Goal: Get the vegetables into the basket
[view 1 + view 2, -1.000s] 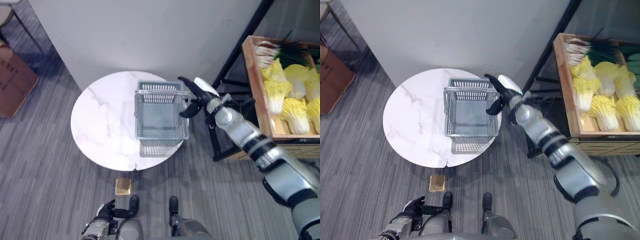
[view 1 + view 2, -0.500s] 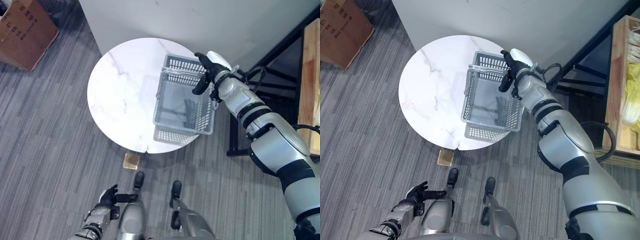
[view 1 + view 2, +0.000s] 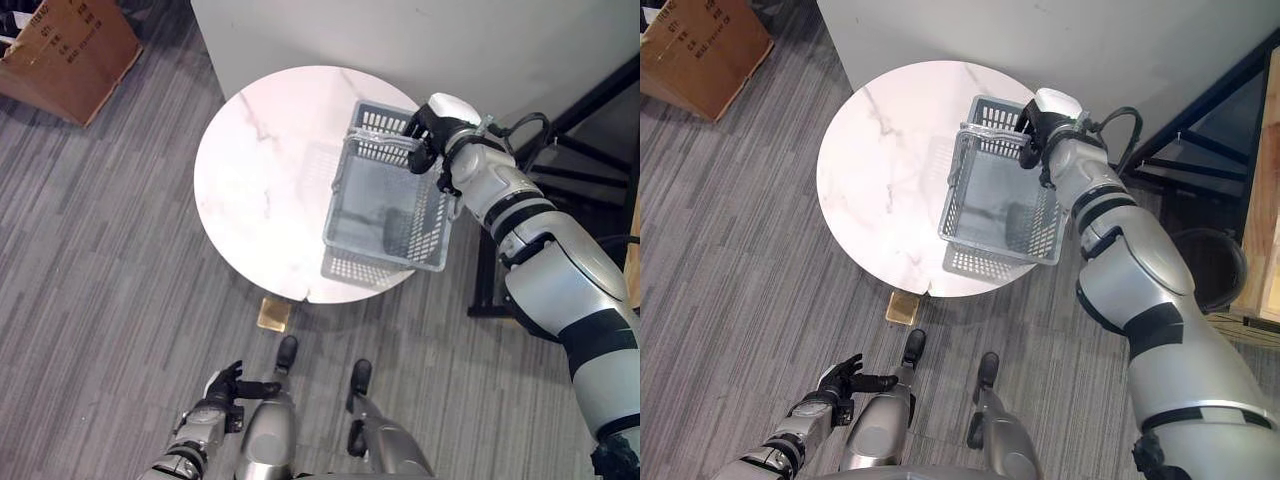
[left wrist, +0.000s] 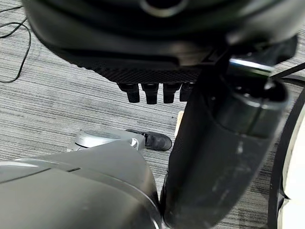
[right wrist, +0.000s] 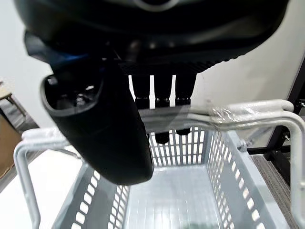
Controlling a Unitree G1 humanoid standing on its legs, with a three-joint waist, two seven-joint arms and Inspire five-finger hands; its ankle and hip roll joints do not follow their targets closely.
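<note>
My right hand has its fingers curled round the raised handle of the basket, thumb on the near side of the bar. The handle runs across the basket's far end, and the empty basket rests below my hand. It sits on the table's right part, its near right corner past the table's edge. My left hand hangs low, well apart from the table, fingers relaxed, holding nothing. Left of the table lies grey floor with a box.
</note>
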